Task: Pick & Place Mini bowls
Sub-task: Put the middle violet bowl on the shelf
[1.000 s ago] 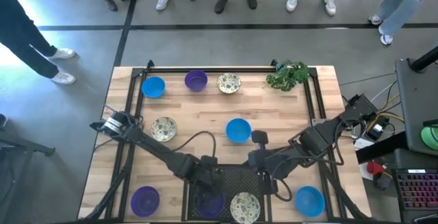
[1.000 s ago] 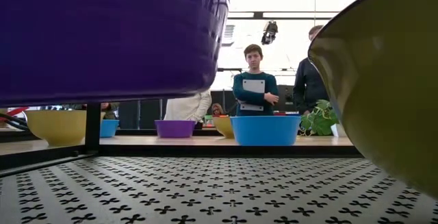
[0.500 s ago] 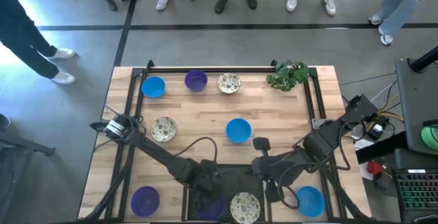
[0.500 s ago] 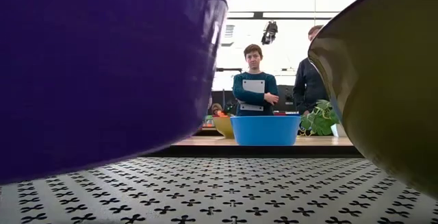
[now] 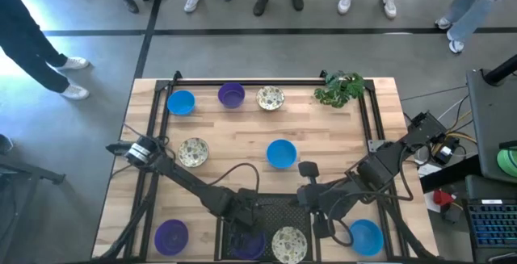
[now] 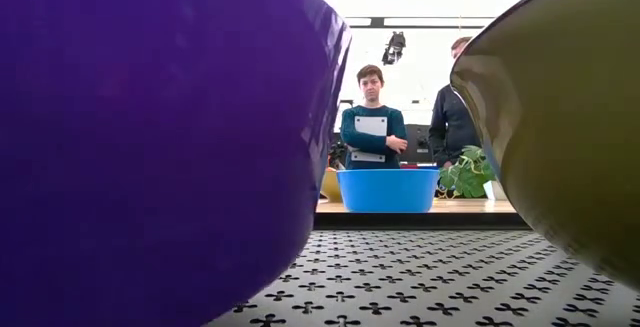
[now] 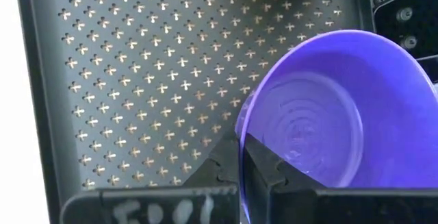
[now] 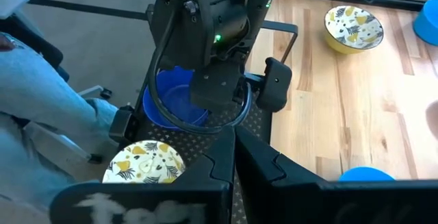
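Left gripper (image 7: 239, 172) clamped on rim of glossy purple bowl (image 7: 321, 107), lower right, over tray (image 7: 137, 80); right claw's state unclear.

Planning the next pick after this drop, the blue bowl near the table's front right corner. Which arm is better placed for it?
Right. The right gripper sits beside that blue bowl, apparently carrying nothing, while the left gripper grips the purple bowl over the black tray.

High view looks straight down on the whole table (image 5: 323, 167). Low view sits inside the black mesh tray (image 6: 430, 277), facing the room. Left wrist view looks closely onto that tray; right wrist view looks across it from higher up.
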